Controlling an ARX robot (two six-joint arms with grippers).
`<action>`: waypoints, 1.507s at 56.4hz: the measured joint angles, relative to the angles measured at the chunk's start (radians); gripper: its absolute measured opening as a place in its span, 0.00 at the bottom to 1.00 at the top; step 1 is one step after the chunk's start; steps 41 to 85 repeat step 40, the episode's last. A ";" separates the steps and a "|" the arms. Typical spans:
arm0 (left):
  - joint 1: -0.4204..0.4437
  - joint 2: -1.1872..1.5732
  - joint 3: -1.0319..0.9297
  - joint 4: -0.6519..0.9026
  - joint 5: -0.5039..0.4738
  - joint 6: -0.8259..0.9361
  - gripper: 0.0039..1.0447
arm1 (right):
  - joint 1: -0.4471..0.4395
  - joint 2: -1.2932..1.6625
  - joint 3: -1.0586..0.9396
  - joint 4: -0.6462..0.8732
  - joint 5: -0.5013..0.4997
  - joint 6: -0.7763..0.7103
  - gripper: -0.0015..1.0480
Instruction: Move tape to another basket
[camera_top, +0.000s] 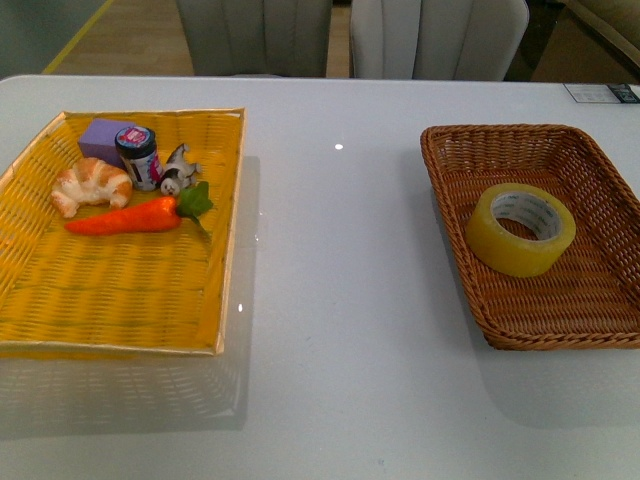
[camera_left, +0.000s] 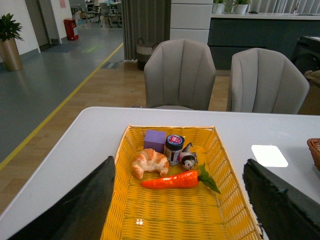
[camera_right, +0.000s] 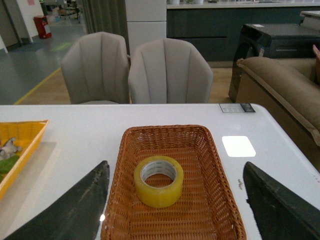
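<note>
The tape (camera_top: 520, 230), a yellowish roll with a white core, lies flat in the dark brown wicker basket (camera_top: 447, 215) on the right of the white table. In the right wrist view the tape (camera_right: 158, 181) sits mid-basket (camera_right: 120, 190), and my right gripper (camera_right: 175, 163) hangs open above and in front of it, its dark fingers (camera_right: 280, 205) spread narrower than the basket. My left gripper (camera_left: 179, 161) is open over the yellow basket (camera_left: 170, 210), holding nothing. Neither arm shows in the front view.
The yellow basket (camera_top: 120, 290) on the left holds a croissant (camera_top: 92, 185), a carrot (camera_top: 130, 216), a dark jar (camera_top: 138, 157), a purple block (camera_top: 106, 137) and a small toy (camera_top: 178, 170). Two grey chairs (camera_top: 255, 35) stand behind the far edge.
</note>
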 joint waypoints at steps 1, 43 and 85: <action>0.000 0.000 0.000 0.000 0.000 0.000 0.85 | 0.000 0.000 0.000 0.000 0.000 0.000 0.88; 0.000 0.000 0.000 0.000 0.000 0.002 0.92 | 0.000 0.000 0.000 0.000 0.000 0.000 0.91; 0.000 0.000 0.000 0.000 0.000 0.002 0.92 | 0.000 0.000 0.000 0.000 0.000 0.000 0.91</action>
